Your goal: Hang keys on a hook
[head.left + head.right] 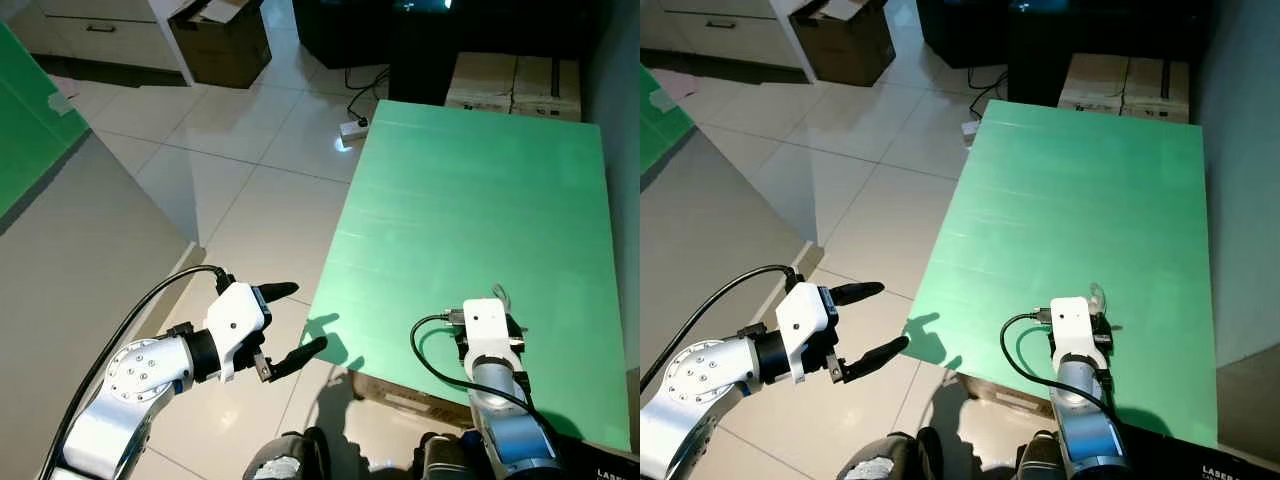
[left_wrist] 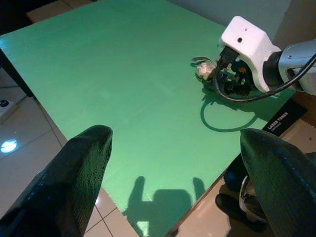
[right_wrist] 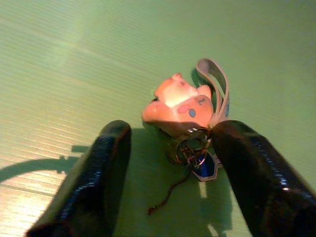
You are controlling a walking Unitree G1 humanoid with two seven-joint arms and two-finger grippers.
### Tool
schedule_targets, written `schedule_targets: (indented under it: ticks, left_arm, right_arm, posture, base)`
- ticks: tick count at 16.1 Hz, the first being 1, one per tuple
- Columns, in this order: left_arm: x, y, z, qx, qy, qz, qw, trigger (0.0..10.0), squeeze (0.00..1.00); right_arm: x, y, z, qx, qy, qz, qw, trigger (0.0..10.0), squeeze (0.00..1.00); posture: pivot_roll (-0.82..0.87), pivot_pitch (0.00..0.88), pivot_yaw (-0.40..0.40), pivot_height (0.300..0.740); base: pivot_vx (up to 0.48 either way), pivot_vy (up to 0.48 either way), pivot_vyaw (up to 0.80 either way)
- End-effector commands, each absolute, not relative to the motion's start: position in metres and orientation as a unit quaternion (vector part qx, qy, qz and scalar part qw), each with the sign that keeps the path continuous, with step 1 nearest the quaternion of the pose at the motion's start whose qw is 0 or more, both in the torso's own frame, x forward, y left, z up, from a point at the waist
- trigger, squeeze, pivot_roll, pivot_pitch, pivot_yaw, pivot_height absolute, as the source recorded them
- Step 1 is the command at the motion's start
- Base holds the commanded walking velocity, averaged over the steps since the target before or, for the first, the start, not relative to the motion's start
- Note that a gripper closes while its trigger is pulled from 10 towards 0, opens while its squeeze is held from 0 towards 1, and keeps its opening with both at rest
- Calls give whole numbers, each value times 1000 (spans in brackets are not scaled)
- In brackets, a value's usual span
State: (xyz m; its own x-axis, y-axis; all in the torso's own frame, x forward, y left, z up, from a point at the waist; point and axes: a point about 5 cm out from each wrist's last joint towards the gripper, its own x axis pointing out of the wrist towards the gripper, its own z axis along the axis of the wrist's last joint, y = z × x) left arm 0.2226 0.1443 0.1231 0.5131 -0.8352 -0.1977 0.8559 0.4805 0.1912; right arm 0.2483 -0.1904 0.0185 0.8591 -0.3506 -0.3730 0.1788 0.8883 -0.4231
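The keys [image 3: 178, 106] lie on the green table top [image 1: 470, 190] near its front right corner: a pink and white plush figure, a grey strap loop, a metal ring and a blue tag. My right gripper [image 3: 172, 132] is open just above the table, one black finger on each side of the keys, touching nothing. Seen from the head, its white wrist housing [image 1: 487, 322] covers most of the keys, and the strap [image 1: 499, 293] pokes out beyond it. My left gripper [image 1: 308, 316] is open and empty over the tiled floor, just off the table's left front corner.
White cartons [image 1: 515, 85] stand behind the table beside a dark cabinet [image 1: 400, 30]. A power strip [image 1: 353, 127] with a cable lies on the floor at the table's far left corner. A brown cardboard box [image 1: 225, 40] is further back. A grey wall [image 1: 70, 260] rises at my right.
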Motion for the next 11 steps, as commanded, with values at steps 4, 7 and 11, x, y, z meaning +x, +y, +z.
schedule_targets:
  ticks: [4,7,11]
  left_arm:
    - [230,148,125,144,37,-490,859,10000,0]
    - [231,146,124,145,36,-491,858,10000,0]
    - [226,144,125,146,33,-495,856,10000,0]
  right_arm:
    - [247,-187,8,-211,253,-139,934,10000,0]
    - [244,-193,7,-216,256,-149,930,10000,0]
    - [242,-196,4,-213,258,-155,929,10000,0]
  posture:
    - [33,184,175,740]
    - [33,179,175,740]
    - [35,181,178,740]
  base:
    - [0,0,0]
    - [0,0,0]
    - [0,0,0]
